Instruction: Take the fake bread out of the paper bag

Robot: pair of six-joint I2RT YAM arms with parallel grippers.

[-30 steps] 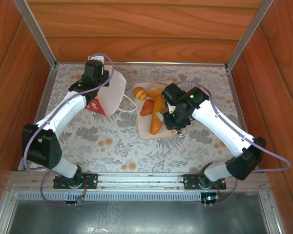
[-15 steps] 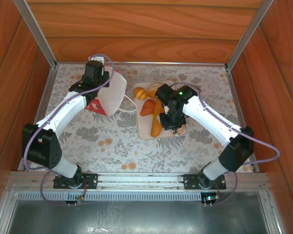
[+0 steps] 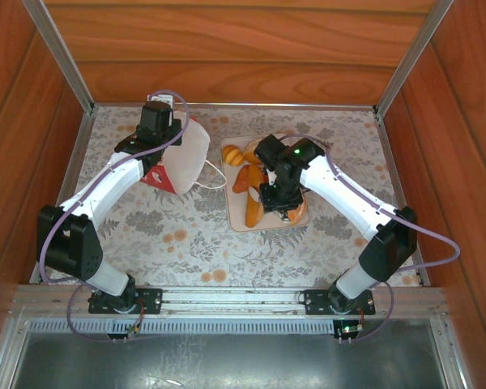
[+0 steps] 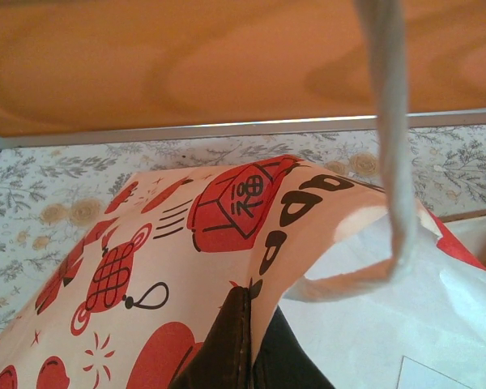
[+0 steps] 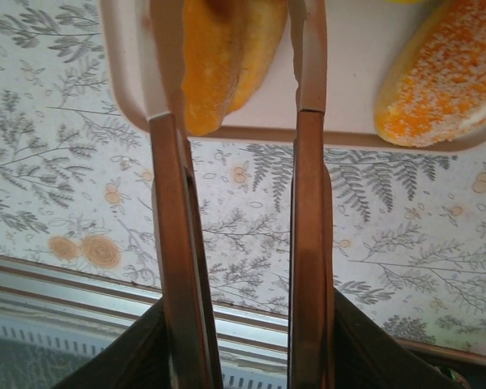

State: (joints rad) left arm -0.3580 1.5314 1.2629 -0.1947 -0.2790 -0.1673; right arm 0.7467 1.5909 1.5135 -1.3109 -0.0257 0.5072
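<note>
Several bread (image 3: 254,209) pieces lie on the tray (image 3: 236,226); right claw (image 5: 231,57) spread over one at the tray's near edge, likely releasing it, left claw (image 4: 249,304) pinching the bag (image 4: 146,243) left of the tray to steady it.

The paper bag (image 4: 146,243) carries one readable sign, the Chinese character 福 (image 4: 247,188), on its red print

left gripper (image 3: 172,138) touching the top of the white and red paper bag (image 3: 188,162) on the flowery table (image 3: 186,239), right gripper (image 3: 283,212) hanging over the beige tray (image 3: 236,220), orange fake bread (image 3: 254,212) lying on the tray
</note>
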